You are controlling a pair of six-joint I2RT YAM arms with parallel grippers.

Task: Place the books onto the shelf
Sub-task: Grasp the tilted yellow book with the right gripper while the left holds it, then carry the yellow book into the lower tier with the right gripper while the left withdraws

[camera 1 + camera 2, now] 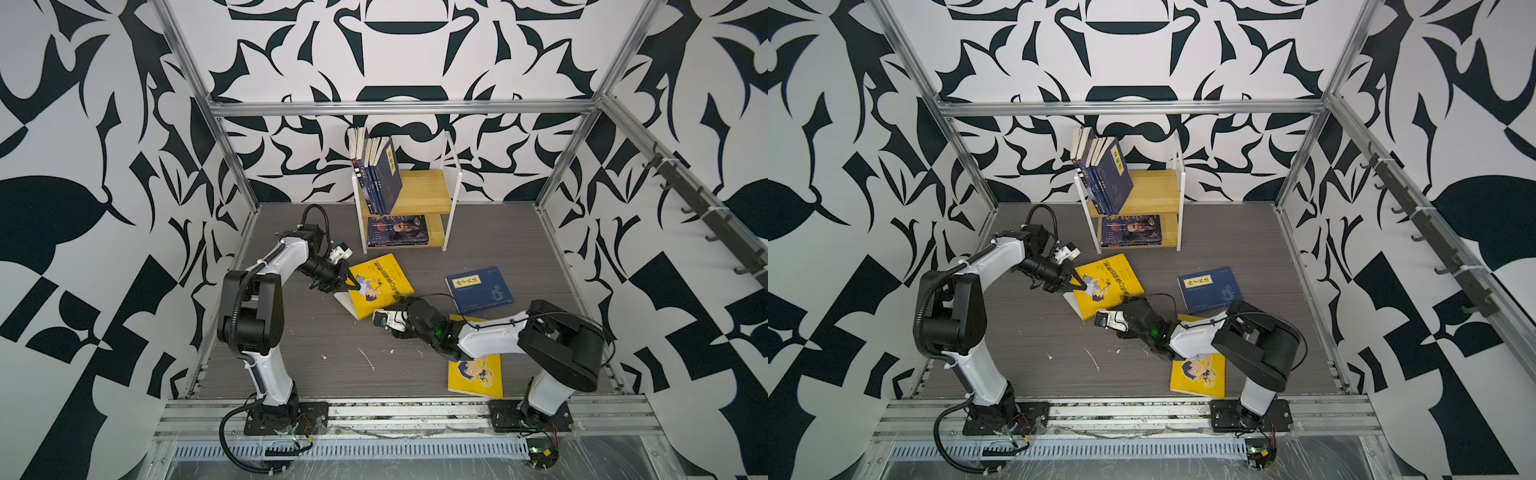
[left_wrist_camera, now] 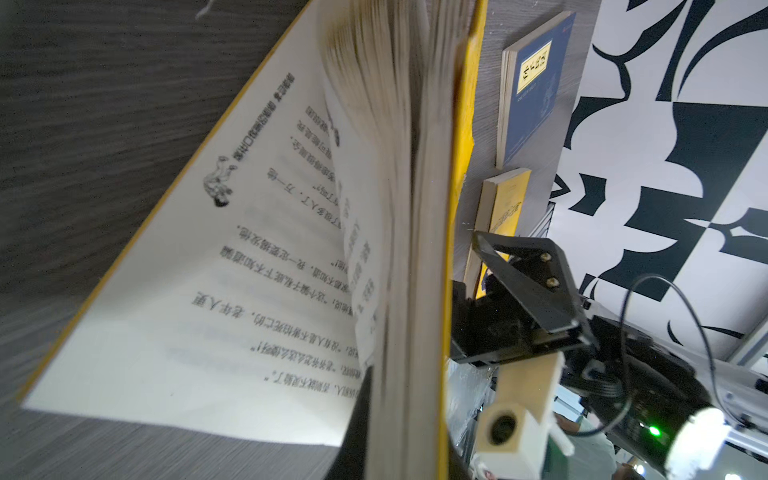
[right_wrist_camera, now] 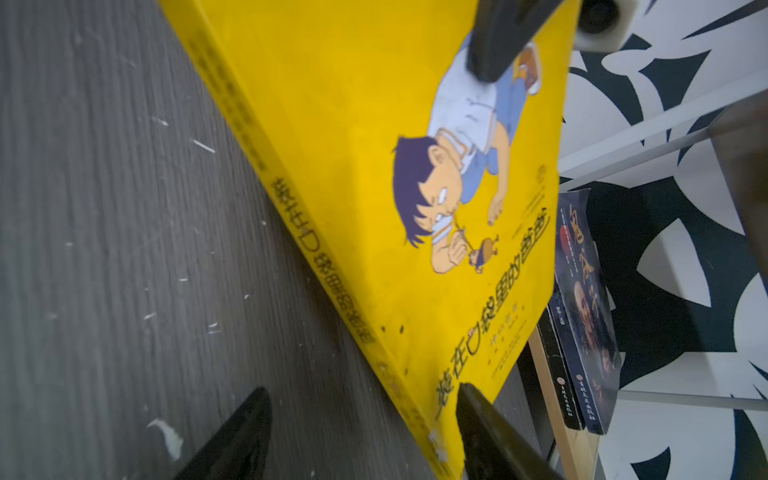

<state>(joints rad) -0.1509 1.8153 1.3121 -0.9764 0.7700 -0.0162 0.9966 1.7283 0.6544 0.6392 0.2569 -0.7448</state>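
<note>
1. Jaws first: the left gripper (image 1: pixel 353 286) is clamped on the top edge of a bright yellow cartoon paperback (image 1: pixel 380 280), pinching its front cover and a thick wad of pages. The right gripper (image 3: pixel 362 388) stands wide, its black fingers (image 3: pixel 486 436) either side of the spine's corner, with no visible squeeze.
2. This yellow cartoon paperback lies on the grey wood-grain tabletop (image 1: pixel 316 332), between the two arms and just in front of the shelf (image 1: pixel 424 189), a small two-tier rack of pale wooden boards in a thin white frame. The book gapes: in the left wrist view its last pages (image 2: pixel 208 270) lie flat on the table while the rest is raised.
3. On the shelf, navy paperbacks (image 1: pixel 384 174) lean upright on the upper board and dark portrait-cover books (image 1: pixel 397 230) lie flat on the lower one. A navy paperback with a yellow title label (image 1: pixel 478 289) and a second yellow cartoon book (image 1: pixel 473 374), partly under the right arm, wait on the table.
4. The step in hand looks like the pick-up. The next move calls for gathering the loose pages so the book closes, then lifting it clear.
5. Its long axis runs across the table on a slant, title end toward the right gripper, spine nearest the arm bases, cover up and tilted. Standing it beside the navy ones would need a turn upright.
</note>
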